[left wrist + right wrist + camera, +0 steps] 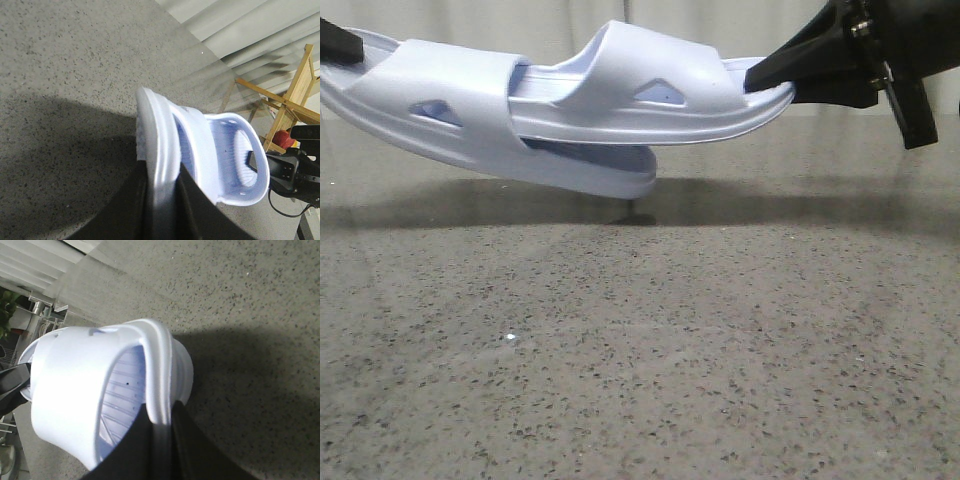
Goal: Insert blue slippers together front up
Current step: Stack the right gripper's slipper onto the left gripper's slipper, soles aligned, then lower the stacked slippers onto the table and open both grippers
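Observation:
Two pale blue slippers hang above the speckled table (pixel 640 350), pushed into each other. The left slipper (pixel 450 110) has its wide strap around the heel of the right slipper (pixel 630 80), and its sole runs underneath it. My left gripper (pixel 345 50) is shut on the left slipper's end rim (pixel 159 130), fingers (pixel 130 210) on both sides. My right gripper (pixel 765 78) is shut on the right slipper's end rim (pixel 159 360). The right slipper's strap and ribbed footbed (pixel 75 375) show in the right wrist view.
Dark shadows of the slippers and arms lie on the table (pixel 60 150). A pale curtain runs behind the table's far edge (pixel 520 20). A wooden rack (pixel 295 95) stands beyond the table.

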Controlling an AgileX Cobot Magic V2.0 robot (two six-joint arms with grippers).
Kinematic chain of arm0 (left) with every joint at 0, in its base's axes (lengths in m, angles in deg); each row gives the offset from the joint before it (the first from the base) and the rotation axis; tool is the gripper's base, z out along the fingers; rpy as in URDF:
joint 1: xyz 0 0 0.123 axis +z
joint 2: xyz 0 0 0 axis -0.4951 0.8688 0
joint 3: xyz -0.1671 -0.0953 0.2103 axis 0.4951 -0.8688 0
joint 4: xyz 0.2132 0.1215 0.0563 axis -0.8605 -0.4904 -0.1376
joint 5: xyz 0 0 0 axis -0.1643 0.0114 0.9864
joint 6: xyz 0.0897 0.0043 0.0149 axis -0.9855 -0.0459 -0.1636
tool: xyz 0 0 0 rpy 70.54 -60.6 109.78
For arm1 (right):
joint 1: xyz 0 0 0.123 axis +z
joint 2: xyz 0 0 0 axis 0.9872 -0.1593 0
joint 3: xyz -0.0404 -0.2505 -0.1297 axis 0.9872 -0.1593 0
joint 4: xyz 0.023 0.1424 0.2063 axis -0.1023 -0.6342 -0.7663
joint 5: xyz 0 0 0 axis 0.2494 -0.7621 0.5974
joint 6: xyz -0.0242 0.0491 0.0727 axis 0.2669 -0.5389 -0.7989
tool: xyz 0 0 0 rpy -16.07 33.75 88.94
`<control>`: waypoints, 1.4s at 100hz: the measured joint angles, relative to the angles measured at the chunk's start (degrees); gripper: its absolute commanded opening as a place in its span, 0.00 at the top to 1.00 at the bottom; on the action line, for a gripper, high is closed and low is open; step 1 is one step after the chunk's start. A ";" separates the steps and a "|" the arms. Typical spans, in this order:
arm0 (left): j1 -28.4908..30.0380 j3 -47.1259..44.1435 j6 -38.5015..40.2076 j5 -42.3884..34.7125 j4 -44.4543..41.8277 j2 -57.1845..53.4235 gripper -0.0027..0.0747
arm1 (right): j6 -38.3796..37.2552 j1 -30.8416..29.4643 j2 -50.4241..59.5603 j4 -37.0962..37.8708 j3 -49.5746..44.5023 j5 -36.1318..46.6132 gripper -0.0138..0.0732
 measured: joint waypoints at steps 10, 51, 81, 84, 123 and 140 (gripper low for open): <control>-0.27 0.00 -0.13 -0.49 0.82 0.00 0.95 | 0.12 1.09 -1.10 -0.51 1.31 0.48 0.96; -0.27 0.00 -0.25 -3.22 1.57 0.00 0.95 | 0.35 4.05 -4.31 -0.56 5.68 1.60 0.95; 0.45 0.00 -0.25 0.10 1.45 0.00 0.95 | 0.37 -1.58 -4.31 3.14 6.03 -8.61 0.74; 1.01 0.00 -0.25 0.97 1.45 0.00 0.95 | 0.37 -2.36 -4.31 3.38 6.03 -10.54 0.74; 4.67 0.00 -0.25 4.42 -0.44 0.00 0.95 | 0.26 -16.37 -2.24 8.46 6.11 -19.55 0.74; 4.77 0.00 -0.25 4.29 -0.34 0.00 0.95 | -0.09 -20.98 1.52 10.87 6.11 -19.55 0.74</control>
